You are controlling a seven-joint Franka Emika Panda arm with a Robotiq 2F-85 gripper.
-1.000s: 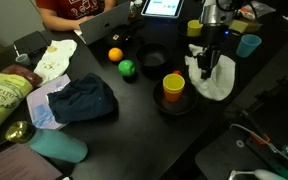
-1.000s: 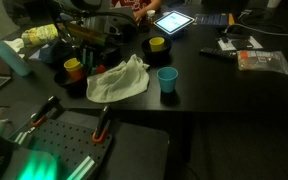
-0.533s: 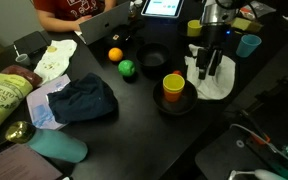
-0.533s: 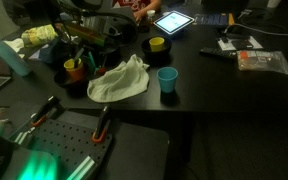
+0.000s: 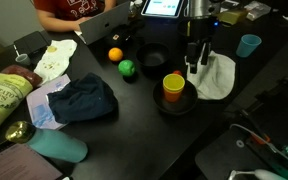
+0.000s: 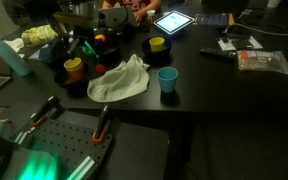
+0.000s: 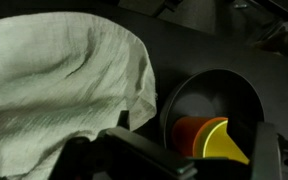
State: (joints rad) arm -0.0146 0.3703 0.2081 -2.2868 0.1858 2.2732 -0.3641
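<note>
A crumpled white cloth (image 5: 220, 77) lies on the black table (image 5: 124, 135); it also shows in the other exterior view as white cloth (image 6: 119, 80) and fills the upper left of the wrist view as white cloth (image 7: 54, 80). My gripper (image 5: 196, 60) hangs open well above the cloth's left edge, holding nothing. Beside it, an orange cup with a yellow inside (image 5: 173, 86) stands in a black bowl (image 5: 174, 104). In the wrist view the cup (image 7: 206, 138) and its bowl (image 7: 216, 92) sit between my spread fingers (image 7: 119, 150).
A green ball (image 5: 127, 68), an orange fruit (image 5: 115, 54) and another black bowl (image 5: 152, 57) lie left of the gripper. A teal cup (image 5: 248, 45) stands to the right. A dark blue cloth (image 5: 84, 100), a snack bag (image 5: 4, 95), a tablet (image 5: 164, 8) and a seated person (image 5: 69, 12) are around.
The jaws have opened and let go of the white cloth, which has settled on the table. The gripper has lifted and shifted slightly toward the orange cup.
</note>
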